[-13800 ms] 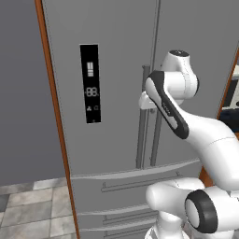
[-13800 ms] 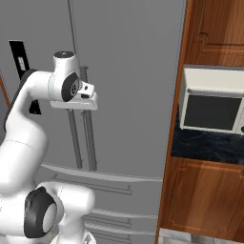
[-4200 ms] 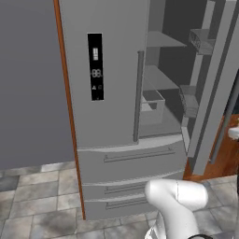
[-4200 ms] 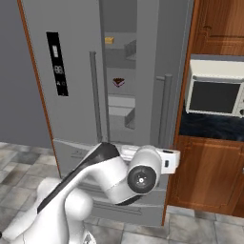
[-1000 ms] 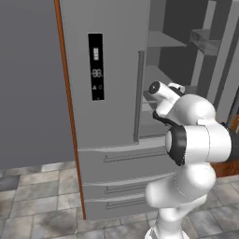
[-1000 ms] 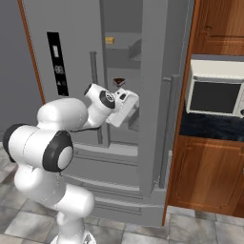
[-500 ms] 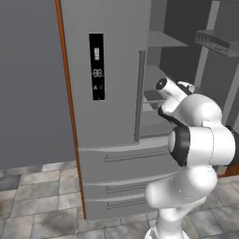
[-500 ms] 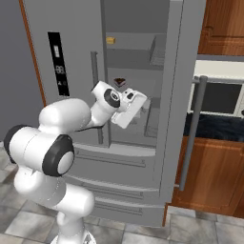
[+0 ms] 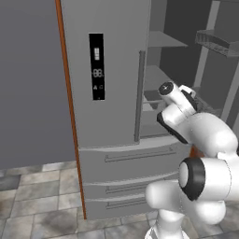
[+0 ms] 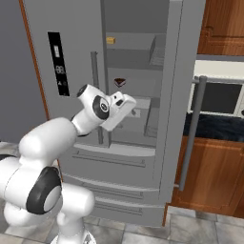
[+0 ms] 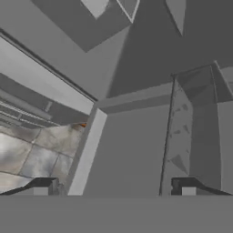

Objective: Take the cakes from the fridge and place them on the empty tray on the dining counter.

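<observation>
The grey fridge (image 9: pixel 109 93) stands with its left door shut and its right door (image 10: pixel 178 71) swung open. Inside, the orange-tan cake (image 10: pixel 110 41) sits on the top shelf and the dark brown wedge cake (image 10: pixel 120 82) on the shelf below. My hand (image 10: pixel 120 107) is held at the opening, below the wedge and apart from it. In the hand view my gripper (image 11: pixel 116 189) is open, its fingertips (image 11: pixel 45 186) wide apart with nothing between them, facing the open door's inner side. The tray and the dining counter are out of view.
The open door's bar handle (image 10: pixel 193 133) stands in front of the microwave (image 10: pixel 224 97) and brown wooden cabinets (image 10: pixel 214 176) on the right. Door bins (image 9: pixel 219 42) line the open door's inner side. Lower drawers (image 9: pixel 135 158) are shut. The floor (image 9: pixel 37 205) is tiled.
The right fridge door has swung wider open and now covers part of the microwave. My hand has stayed at the fridge opening, shifting only slightly.
</observation>
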